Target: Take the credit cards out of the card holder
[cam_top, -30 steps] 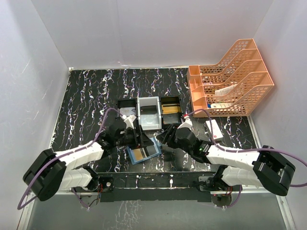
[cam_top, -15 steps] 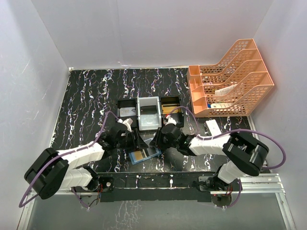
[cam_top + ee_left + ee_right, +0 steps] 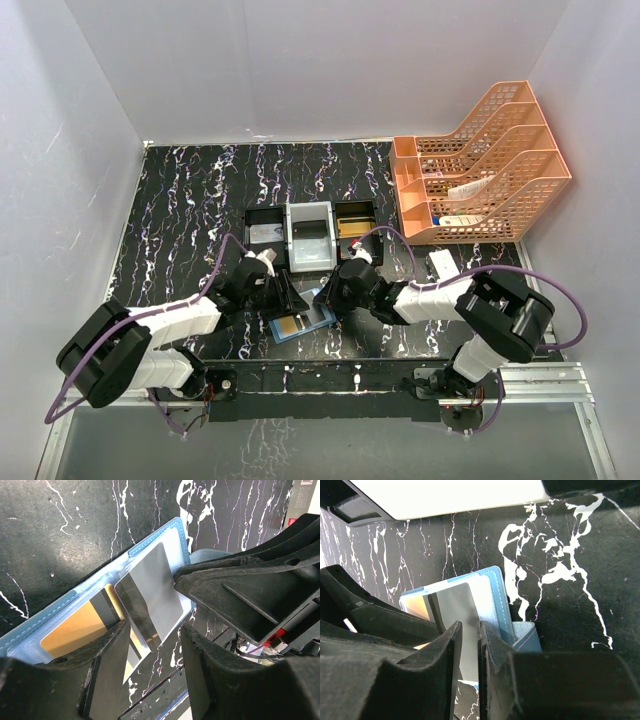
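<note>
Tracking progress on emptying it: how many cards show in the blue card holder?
2: a gold-tan card tucked in a pocket, and a silver-grey card with a dark stripe, angled partway out beside it. Others may be hidden underneath.

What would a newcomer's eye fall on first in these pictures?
Front and centre lies the open blue card holder, a silver-grey card jutting from its pocket. The left gripper and right gripper crowd in on it from either side. Far right stands an orange rack.
</note>
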Motion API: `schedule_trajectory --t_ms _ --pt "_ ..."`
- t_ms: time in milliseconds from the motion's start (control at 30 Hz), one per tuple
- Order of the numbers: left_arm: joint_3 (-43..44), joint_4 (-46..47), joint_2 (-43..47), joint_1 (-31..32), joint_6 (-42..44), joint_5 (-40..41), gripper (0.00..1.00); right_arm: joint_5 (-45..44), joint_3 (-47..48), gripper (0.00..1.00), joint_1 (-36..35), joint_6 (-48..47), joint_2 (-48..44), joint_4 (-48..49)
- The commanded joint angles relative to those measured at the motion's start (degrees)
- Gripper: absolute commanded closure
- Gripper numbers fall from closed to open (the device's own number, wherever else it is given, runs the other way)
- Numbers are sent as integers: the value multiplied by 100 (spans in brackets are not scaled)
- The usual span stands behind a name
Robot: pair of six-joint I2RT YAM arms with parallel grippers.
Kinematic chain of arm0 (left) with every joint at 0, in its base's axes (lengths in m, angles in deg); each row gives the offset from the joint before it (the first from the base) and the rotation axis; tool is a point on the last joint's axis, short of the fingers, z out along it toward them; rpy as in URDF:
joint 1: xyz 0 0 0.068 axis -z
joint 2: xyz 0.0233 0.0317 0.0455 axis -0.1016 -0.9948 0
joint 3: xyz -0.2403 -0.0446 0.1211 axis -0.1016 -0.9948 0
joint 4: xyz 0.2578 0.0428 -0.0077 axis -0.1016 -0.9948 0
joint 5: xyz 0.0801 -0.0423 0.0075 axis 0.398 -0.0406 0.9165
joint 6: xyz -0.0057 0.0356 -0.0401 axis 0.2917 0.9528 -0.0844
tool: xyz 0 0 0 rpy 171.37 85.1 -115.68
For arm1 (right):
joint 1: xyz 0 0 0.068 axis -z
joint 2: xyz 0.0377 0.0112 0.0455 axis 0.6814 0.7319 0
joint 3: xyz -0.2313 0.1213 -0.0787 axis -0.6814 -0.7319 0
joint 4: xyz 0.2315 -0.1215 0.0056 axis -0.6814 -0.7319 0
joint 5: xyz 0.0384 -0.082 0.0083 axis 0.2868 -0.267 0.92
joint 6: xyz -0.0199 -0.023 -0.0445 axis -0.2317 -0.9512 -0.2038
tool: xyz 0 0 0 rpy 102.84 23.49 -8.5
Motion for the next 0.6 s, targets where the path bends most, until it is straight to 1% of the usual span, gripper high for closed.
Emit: schedule_trajectory --t_ms 0,100,200,400,567 --pt "-225 81 -86 18 -116 185 56 -30 -275 82 37 -17 308 -454" --pt "-309 335 -111 18 -231 135 59 -28 -288 82 37 -6 293 -457" --pt "-391 540 -57 18 -365 134 65 -41 -292 82 46 5 272 -457" --pt "-567 978 24 18 -585 47 81 -57 -317 82 46 22 232 -460" --pt "-553 1010 36 20 -609 32 94 -103 -334 82 46 39 150 -491"
